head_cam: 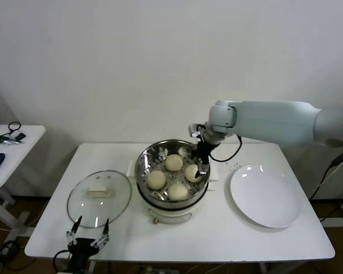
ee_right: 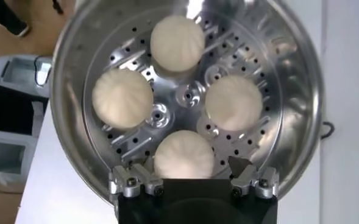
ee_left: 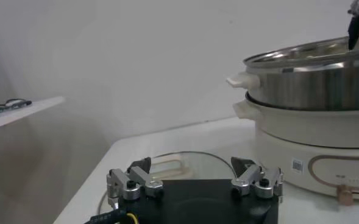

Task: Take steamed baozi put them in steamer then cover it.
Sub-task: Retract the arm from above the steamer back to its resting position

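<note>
All four steamed baozi (head_cam: 173, 162) sit on the perforated floor of the steamer (head_cam: 145, 161) at table centre. The right gripper (head_cam: 201, 161) hangs released over the bun at the pot's 3 o'clock (jaws spread, nothing held). The cover (head_cam: 99, 197) lies at the pot's 9 o'clock; the left gripper (head_cam: 89, 234) waits released near the table's front edge.

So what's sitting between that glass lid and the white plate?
The steamer, holding four baozi, stands between the lid and plate, per the head view.
</note>
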Controlling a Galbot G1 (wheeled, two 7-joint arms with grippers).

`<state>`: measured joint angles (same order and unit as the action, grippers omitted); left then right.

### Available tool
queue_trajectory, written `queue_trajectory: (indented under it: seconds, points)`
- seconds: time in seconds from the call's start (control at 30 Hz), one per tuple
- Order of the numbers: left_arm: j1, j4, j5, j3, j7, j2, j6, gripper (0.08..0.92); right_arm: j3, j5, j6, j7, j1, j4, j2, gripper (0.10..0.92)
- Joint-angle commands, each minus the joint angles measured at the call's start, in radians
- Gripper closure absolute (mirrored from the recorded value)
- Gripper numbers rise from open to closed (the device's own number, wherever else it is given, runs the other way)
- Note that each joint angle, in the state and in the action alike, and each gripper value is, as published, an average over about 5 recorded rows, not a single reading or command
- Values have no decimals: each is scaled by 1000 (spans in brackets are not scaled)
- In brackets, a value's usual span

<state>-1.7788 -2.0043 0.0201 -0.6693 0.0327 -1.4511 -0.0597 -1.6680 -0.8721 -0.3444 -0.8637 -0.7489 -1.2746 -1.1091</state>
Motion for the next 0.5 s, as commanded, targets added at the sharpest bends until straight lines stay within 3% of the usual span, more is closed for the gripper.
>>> queue_trajectory:
  seconds: [0.03, 0.2, 0.5]
  points:
    - [8, -3, 13, -12, -3, -3, 4, 177, 103, -4, 200, 174, 23, -53, 169, 203]
    - [24, -10, 12, -25, -9, -10, 18, 177, 159, -1, 365, 381, 95, -128, 328, 203]
    - [45, -24, 32, -21, -7, -21, 37, 177, 546, 40, 469, 531, 484, -213, 587, 203]
